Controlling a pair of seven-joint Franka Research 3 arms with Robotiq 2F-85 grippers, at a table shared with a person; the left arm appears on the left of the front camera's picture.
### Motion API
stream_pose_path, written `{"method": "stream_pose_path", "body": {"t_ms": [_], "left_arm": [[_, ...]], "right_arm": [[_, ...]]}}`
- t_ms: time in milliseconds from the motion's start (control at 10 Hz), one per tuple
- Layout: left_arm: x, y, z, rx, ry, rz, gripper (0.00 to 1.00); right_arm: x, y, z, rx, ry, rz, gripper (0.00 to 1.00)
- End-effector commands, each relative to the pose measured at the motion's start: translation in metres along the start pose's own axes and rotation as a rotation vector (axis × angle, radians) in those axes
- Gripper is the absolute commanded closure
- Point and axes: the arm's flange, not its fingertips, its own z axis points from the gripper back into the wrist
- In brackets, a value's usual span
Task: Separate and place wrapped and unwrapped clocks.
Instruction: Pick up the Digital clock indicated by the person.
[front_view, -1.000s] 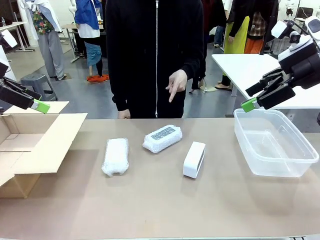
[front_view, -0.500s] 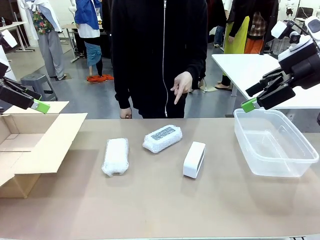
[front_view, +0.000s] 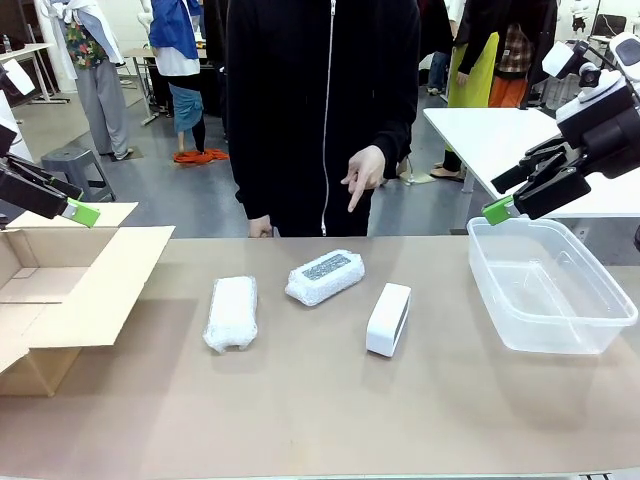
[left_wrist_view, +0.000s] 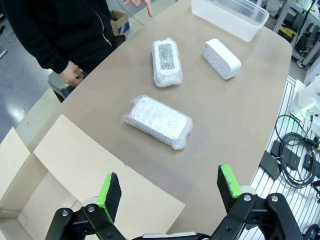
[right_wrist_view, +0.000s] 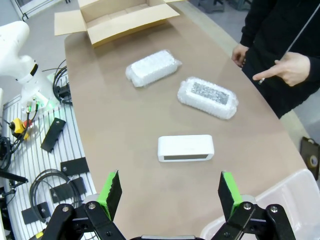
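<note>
Two wrapped clocks (front_view: 231, 312), one unwrapped clock (front_view: 388, 319), well inside table (front_view: 300, 420) edges

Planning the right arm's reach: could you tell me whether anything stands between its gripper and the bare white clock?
Nothing visible does. The right gripper hangs open by the clear bin; only bare table lies between it and the white clock.

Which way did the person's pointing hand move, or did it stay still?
Yes, a little: the pointing hand drifted toward the picture's right, now above the right end of the dark-faced wrapped bundle, which stayed put.
</note>
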Motion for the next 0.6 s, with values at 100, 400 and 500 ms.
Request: {"method": "stream_pose_path", "body": {"t_ms": [100,400,500], "left_arm": [[-0.0006,0.0010,-0.0001,0.000,0.003,-0.007,0.00],[-0.0006,0.0010,-0.0001,0.000,0.003,-0.007,0.00],[-0.0006,0.0010,-0.0001,0.000,0.003,-0.007,0.00]], "right_arm": [[0.0003,-0.0016,-0.0029,0.017,-0.010,0.003,0.00],[0.0003,-0.0016,-0.0029,0.017,-0.010,0.003,0.00],[0.0003,-0.0016,-0.0029,0.017,-0.010,0.003,0.00]]}}
